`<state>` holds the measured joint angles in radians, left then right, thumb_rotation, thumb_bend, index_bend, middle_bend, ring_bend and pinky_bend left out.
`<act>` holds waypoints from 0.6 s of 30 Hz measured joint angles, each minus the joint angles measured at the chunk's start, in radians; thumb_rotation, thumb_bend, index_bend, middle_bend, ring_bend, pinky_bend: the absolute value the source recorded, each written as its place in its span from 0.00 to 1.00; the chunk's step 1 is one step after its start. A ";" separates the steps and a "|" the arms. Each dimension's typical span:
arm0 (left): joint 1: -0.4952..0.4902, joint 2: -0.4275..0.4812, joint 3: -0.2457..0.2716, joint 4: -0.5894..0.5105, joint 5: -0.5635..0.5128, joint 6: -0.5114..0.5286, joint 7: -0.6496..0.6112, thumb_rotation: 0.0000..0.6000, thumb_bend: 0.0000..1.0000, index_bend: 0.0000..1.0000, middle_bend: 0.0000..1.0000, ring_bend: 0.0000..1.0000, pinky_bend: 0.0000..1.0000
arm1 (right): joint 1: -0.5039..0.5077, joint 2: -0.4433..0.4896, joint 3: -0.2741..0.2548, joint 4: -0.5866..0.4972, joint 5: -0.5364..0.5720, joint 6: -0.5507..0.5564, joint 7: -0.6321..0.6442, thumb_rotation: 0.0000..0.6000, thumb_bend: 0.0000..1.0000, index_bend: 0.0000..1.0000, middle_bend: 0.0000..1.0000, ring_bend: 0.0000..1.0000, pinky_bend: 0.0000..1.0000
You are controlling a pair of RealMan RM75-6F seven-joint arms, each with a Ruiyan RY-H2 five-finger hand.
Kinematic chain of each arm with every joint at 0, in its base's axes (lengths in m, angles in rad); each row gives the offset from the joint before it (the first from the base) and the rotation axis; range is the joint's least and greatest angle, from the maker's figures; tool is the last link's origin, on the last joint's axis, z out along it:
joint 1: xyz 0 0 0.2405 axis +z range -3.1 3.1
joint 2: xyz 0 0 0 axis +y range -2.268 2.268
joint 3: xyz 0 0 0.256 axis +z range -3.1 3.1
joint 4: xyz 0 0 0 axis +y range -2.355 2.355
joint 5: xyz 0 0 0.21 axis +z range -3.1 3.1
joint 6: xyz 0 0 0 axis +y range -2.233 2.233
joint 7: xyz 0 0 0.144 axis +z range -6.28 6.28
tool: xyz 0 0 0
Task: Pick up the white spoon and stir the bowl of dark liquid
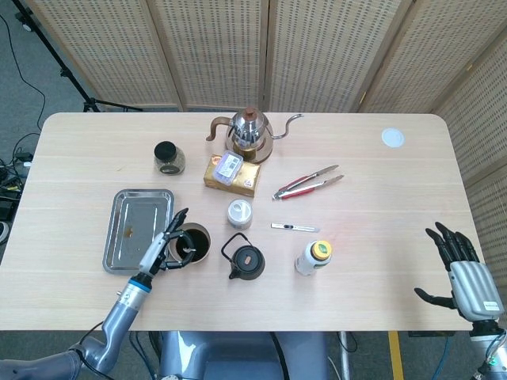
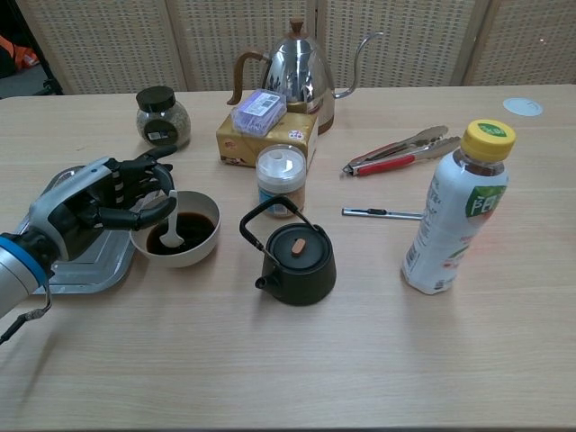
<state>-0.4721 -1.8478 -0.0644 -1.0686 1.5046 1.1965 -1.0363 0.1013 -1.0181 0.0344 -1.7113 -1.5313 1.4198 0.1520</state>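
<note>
The white spoon stands in the white bowl of dark liquid, its scoop in the liquid and its handle leaning towards the left rim. My left hand is just left of the bowl and pinches the top of the handle between thumb and fingertips, the other fingers spread. From above, the left hand lies beside the bowl. My right hand hovers near the table's front right corner, fingers spread, holding nothing.
A steel tray lies left of the bowl, under my left hand. A black teapot, a small white-lidded jar, a bottle, tongs, a steel kettle and a dark jar stand around.
</note>
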 measured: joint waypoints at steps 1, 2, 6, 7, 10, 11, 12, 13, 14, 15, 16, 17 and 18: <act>0.000 -0.001 -0.005 0.007 -0.004 0.000 -0.002 1.00 0.43 0.64 0.00 0.00 0.00 | 0.000 0.000 0.000 0.000 0.000 0.000 0.000 1.00 0.00 0.00 0.00 0.00 0.00; 0.000 -0.002 -0.011 0.016 -0.008 0.001 -0.005 1.00 0.43 0.64 0.00 0.00 0.00 | 0.000 -0.001 0.000 0.001 0.001 -0.001 -0.001 1.00 0.00 0.00 0.00 0.00 0.00; -0.007 -0.010 -0.032 0.045 -0.020 0.000 -0.006 1.00 0.43 0.64 0.00 0.00 0.00 | 0.001 -0.002 0.000 0.001 0.003 -0.004 -0.001 1.00 0.00 0.00 0.00 0.00 0.00; -0.010 -0.012 -0.037 0.050 -0.023 -0.002 -0.006 1.00 0.43 0.64 0.00 0.00 0.00 | 0.001 -0.002 0.000 0.001 0.003 -0.004 -0.001 1.00 0.00 0.00 0.00 0.00 0.00; -0.023 -0.020 -0.052 0.059 -0.029 -0.010 -0.003 1.00 0.43 0.64 0.00 0.00 0.00 | 0.002 -0.002 0.000 0.002 0.003 -0.006 -0.001 1.00 0.00 0.00 0.00 0.00 0.00; -0.032 -0.027 -0.060 0.063 -0.033 -0.018 -0.002 1.00 0.43 0.64 0.00 0.00 0.00 | 0.002 -0.002 -0.001 0.002 0.002 -0.006 0.000 1.00 0.00 0.00 0.00 0.00 0.00; -0.039 -0.033 -0.065 0.067 -0.036 -0.026 0.000 1.00 0.43 0.64 0.00 0.00 0.00 | 0.003 -0.002 -0.001 0.002 0.001 -0.005 0.001 1.00 0.00 0.00 0.00 0.00 0.00; -0.046 -0.041 -0.070 0.071 -0.039 -0.033 0.002 1.00 0.43 0.64 0.00 0.00 0.00 | 0.002 -0.002 -0.001 0.002 0.000 -0.005 0.002 1.00 0.00 0.00 0.00 0.00 0.00; -0.054 -0.051 -0.076 0.077 -0.042 -0.040 0.007 1.00 0.43 0.64 0.00 0.00 0.00 | 0.002 -0.002 -0.001 0.002 0.001 -0.004 0.002 1.00 0.00 0.00 0.00 0.00 0.00; -0.060 -0.060 -0.079 0.080 -0.044 -0.044 0.012 1.00 0.43 0.64 0.00 0.00 0.00 | 0.002 -0.002 0.000 0.003 0.003 -0.004 0.004 1.00 0.00 0.00 0.00 0.00 0.00; -0.065 -0.069 -0.082 0.084 -0.046 -0.048 0.017 1.00 0.43 0.64 0.00 0.00 0.00 | 0.002 -0.001 0.001 0.004 0.005 -0.004 0.005 1.00 0.00 0.00 0.00 0.00 0.00; -0.071 -0.078 -0.085 0.088 -0.048 -0.053 0.025 1.00 0.43 0.64 0.00 0.00 0.00 | 0.003 -0.001 0.002 0.005 0.006 -0.005 0.007 1.00 0.00 0.00 0.00 0.00 0.00; -0.075 -0.085 -0.087 0.090 -0.049 -0.057 0.030 1.00 0.43 0.64 0.00 0.00 0.00 | 0.003 -0.001 0.003 0.006 0.007 -0.005 0.008 1.00 0.00 0.00 0.00 0.00 0.00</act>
<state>-0.5471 -1.9324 -0.1512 -0.9789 1.4554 1.1394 -1.0063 0.1042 -1.0190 0.0369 -1.7056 -1.5239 1.4147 0.1596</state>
